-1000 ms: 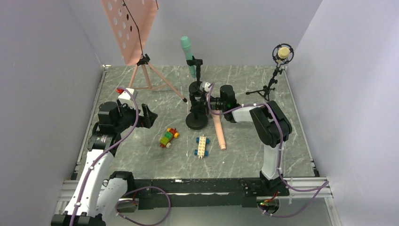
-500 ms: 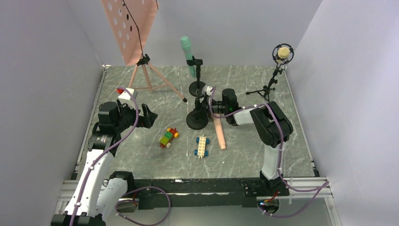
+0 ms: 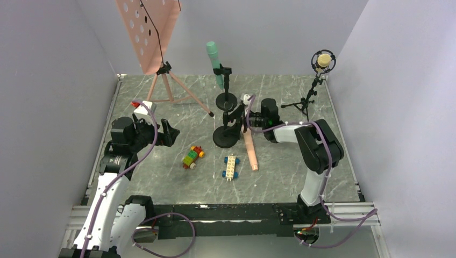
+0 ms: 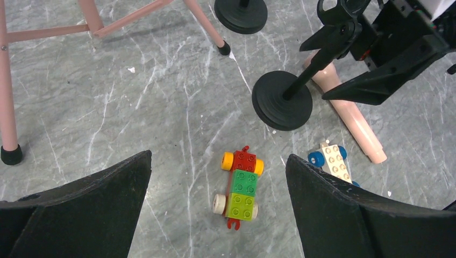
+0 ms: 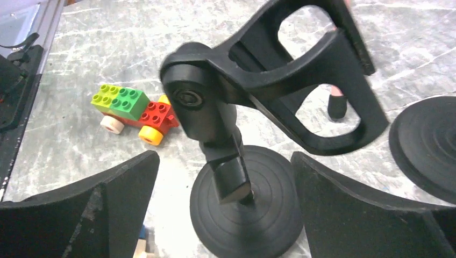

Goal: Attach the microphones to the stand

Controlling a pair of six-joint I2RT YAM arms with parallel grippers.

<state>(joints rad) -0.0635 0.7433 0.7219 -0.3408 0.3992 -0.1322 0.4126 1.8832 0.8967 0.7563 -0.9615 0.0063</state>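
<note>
Right gripper (image 5: 224,161): fingers apart, holding nothing, facing the clip of the empty black stand (image 3: 225,137). Left gripper (image 4: 218,157): fingers apart, well left of that stand. Salmon pink microphone (image 3: 250,151): lies flat just right of the stand's base, long axis far-to-near. The right arm is nearer.

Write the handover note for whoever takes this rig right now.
Left pincer: open, holding nothing, hovering over the green and red brick car.
Right pincer: open, holding nothing, facing the front stand and its empty clip.
Done: the green microphone sits in the back stand; the tan-yellow microphone sits in the tripod mount at the back right.
Left to do: the pink microphone lies flat on the table beside the front stand's base. Pick it up and seat it in that clip.
</note>
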